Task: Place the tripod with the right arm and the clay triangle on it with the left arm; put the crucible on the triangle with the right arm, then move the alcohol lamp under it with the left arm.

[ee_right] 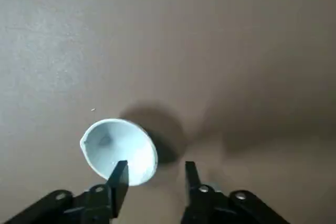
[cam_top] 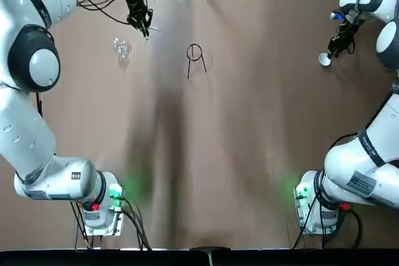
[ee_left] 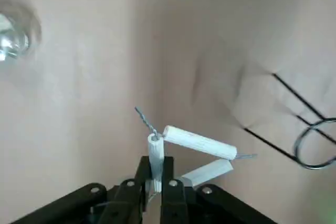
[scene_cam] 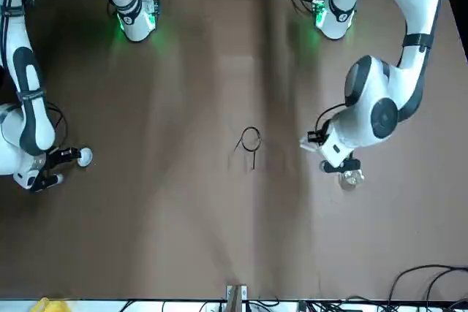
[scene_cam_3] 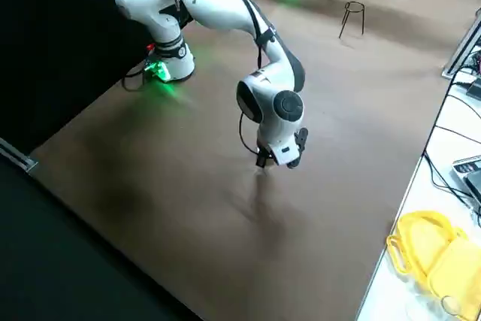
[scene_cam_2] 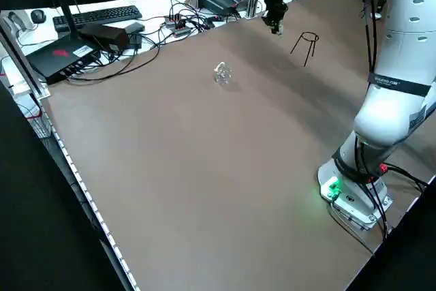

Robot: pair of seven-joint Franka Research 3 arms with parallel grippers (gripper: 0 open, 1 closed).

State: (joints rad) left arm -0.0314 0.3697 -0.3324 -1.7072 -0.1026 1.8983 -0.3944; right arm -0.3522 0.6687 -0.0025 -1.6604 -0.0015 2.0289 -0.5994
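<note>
The left gripper (ee_left: 156, 182) pinched the clay triangle (ee_left: 195, 146) near the bench's far edge; the right gripper (ee_right: 152, 174), jaws spread, hovered beside the crucible (ee_right: 119, 150).

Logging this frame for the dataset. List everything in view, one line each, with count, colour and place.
tripod: 1, black wire, standing mid-table on the far half.
clay triangle: 1, white, held off the table in the left gripper.
alcohol lamp: 1, clear glass, far left of the table.
crucible: 1, white, far right of the table.
table: 1, brown.
left gripper: 1, black, shut on a triangle rod, between lamp and tripod.
right gripper: 1, black, open beside the crucible.
</note>
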